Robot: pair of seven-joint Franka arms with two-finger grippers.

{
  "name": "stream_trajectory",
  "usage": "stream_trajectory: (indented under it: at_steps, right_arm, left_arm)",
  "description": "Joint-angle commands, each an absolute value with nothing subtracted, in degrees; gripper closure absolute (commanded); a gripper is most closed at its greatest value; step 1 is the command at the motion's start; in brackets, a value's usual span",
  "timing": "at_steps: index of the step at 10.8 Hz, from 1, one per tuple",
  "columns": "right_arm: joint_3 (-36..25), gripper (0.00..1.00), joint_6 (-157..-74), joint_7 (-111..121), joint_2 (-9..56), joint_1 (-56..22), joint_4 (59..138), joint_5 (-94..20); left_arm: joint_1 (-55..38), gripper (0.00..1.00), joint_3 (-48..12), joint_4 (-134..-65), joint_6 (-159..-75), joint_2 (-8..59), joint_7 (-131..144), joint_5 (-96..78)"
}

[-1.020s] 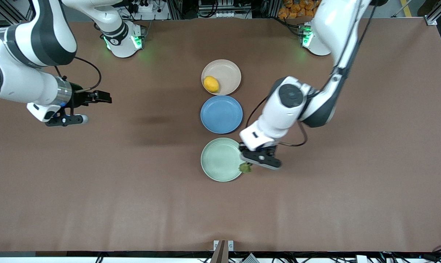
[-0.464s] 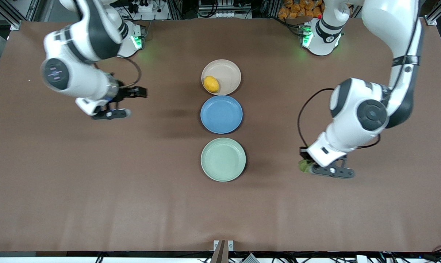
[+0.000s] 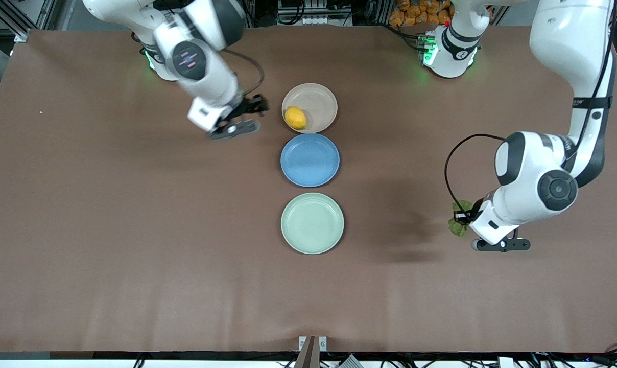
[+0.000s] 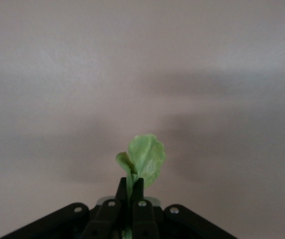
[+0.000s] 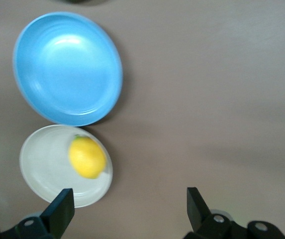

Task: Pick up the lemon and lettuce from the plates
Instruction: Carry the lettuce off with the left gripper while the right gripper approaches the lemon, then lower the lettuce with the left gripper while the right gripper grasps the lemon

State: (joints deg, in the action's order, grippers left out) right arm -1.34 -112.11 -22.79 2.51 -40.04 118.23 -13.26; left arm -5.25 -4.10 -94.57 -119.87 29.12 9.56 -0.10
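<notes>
The lettuce, thin and limp, hangs pinched at its stem end in the closed left end effector over bare surface toward the left arm's edge; it looks light, floppy and easily torn. The lemon sits in the beige plate near the robots' edge, firm, rounded and likely to roll; take it across its narrow middle. The right end effector hovers wide open, empty, beside that plate. The mint plate lies bare.

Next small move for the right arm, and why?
Probably shift the right gripper sideways over the lemon, then descend. Its fingers are open and it hangs over bare table beside the beige plate, where the lemon lies untouched. The left gripper already holds the lettuce off the green plate.
</notes>
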Motion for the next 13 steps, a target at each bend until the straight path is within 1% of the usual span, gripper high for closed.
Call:
stream_trajectory:
  at_steps: [1, 3, 5, 6, 7, 8, 10, 13]
  right_arm:
    - [-2.02, 0.0, -117.76, -30.83, 5.7, -50.15, 119.0, -13.71]
    - [-2.02, 0.0, -120.48, -35.74, 8.16, -55.78, 118.57, -13.62]
    - [-2.11, 0.0, -126.97, -39.01, 12.02, -61.5, 118.56, -12.92]
    - [-2.11, 0.0, -129.61, -40.68, 14.48, -63.44, 118.48, -12.22]
    - [-2.11, 0.0, -131.99, -42.52, 16.76, -64.76, 118.39, -10.04]
    - [-2.11, 0.0, -132.53, -44.98, 18.44, -65.91, 118.39, -6.97]
    - [-2.2, 0.0, -132.54, -47.02, 20.99, -66.36, 118.39, -2.39]
    - [-2.28, 0.0, -132.54, -47.02, 22.32, -66.01, 118.48, 0.35]
  left_arm:
    - [-3.87, 1.0, -4.39, -99.04, -128.03, 31.89, 11.51, 0.09]
    - [-3.78, 1.0, -4.39, -98.88, -131.38, 34.97, 11.6, 0.09]
    - [-3.87, 1.0, -4.39, -98.44, -131.66, 35.59, 11.51, 0.17]
    - [-3.87, 0.72, -4.39, -98.35, -131.66, 35.77, 11.43, 0.35]
    - [-3.87, 0.21, -4.39, -98.18, -131.66, 35.86, 11.51, 0.26]
    - [-3.69, 0.0, -4.31, -98.0, -131.66, 35.69, 10.64, 0.35]
    - [-3.69, 0.0, -4.31, -97.56, -131.57, 34.72, 10.72, 0.44]
    - [-3.34, 0.0, -4.22, -96.95, -130.0, 31.74, 10.55, 0.44]
